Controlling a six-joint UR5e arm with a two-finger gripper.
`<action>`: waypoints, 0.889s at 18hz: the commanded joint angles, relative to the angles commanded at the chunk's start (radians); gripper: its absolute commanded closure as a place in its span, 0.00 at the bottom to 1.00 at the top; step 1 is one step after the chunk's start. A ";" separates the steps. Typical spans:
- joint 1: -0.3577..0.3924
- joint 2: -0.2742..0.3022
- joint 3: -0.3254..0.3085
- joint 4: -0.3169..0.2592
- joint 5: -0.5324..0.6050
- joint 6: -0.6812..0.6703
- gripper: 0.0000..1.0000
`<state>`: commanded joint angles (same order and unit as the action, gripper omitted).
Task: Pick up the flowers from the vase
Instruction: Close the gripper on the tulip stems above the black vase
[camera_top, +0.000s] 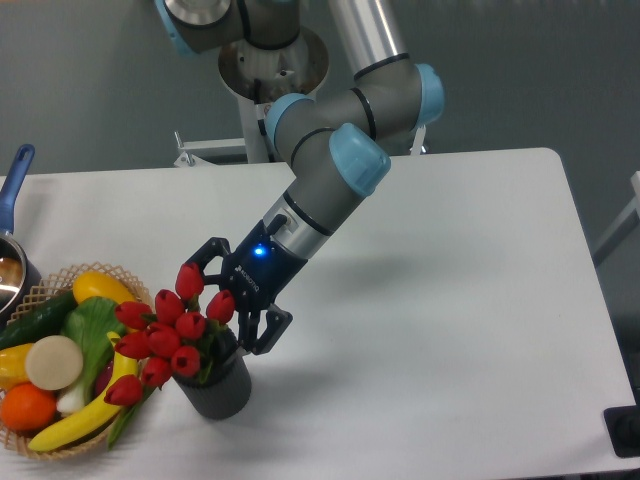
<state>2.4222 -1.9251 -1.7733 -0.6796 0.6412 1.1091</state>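
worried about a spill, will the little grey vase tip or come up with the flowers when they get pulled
It may. The vase is small under a wide, top-heavy bunch of flowers leaning left toward the basket, so a sideways tug could tip it. The thin stems probably flex, so a straight-up pull looks safer. The gripper sits at the buds.

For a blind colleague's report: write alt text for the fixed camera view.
A robot arm's gripper reaches down at red tulips, the flowers, standing in a dark grey vase on a white table. Left of the vase sits a wicker basket of fruit and vegetables.
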 joint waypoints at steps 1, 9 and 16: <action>-0.006 -0.003 -0.001 0.000 0.000 0.002 0.00; -0.018 -0.026 0.012 0.000 0.000 0.000 0.00; -0.037 -0.028 0.017 0.000 0.000 -0.002 0.15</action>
<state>2.3854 -1.9528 -1.7564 -0.6796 0.6412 1.1075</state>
